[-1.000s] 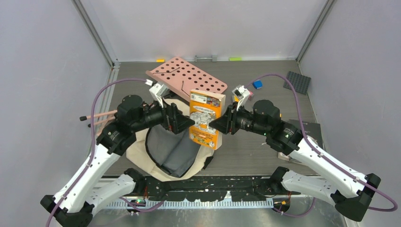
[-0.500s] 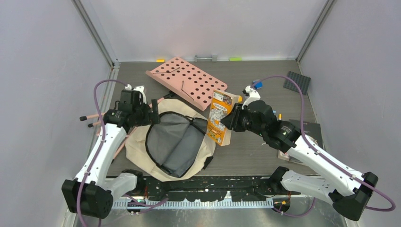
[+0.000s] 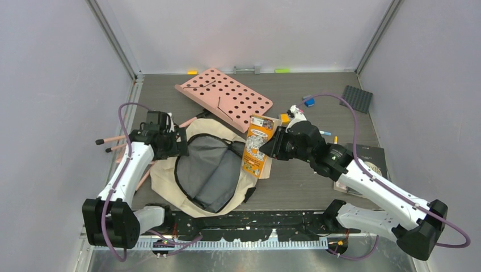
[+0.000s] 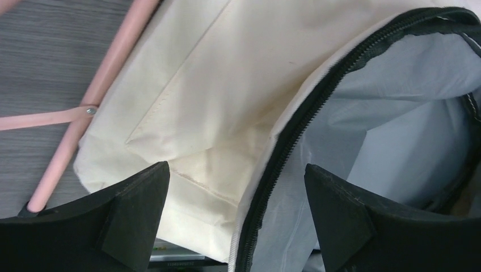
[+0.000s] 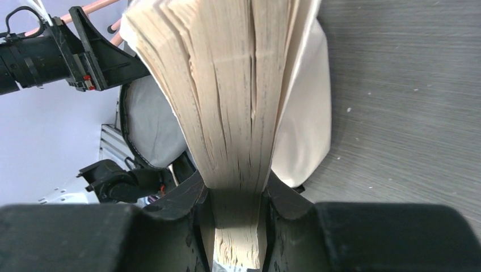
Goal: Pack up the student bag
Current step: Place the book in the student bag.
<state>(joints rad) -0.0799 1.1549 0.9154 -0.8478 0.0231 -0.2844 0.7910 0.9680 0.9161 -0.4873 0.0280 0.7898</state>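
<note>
Tabletop (image 3: 306, 181) bears unzipped student bag (image 3: 165, 182), grey lining (image 3: 212, 173) showing; right fingers (image 5: 184, 212) pinch book (image 3: 256, 146).

Pink perforated board (image 3: 224, 97): lies aslant at the back, left of centre.
Grey studded mat (image 3: 356, 98): far right corner.
Blue block (image 3: 309, 102): near the mat, apart.
Pink rods (image 3: 116, 139): left side, black-tipped.
Black booklet (image 3: 373, 161): right edge, partly hidden.
</note>
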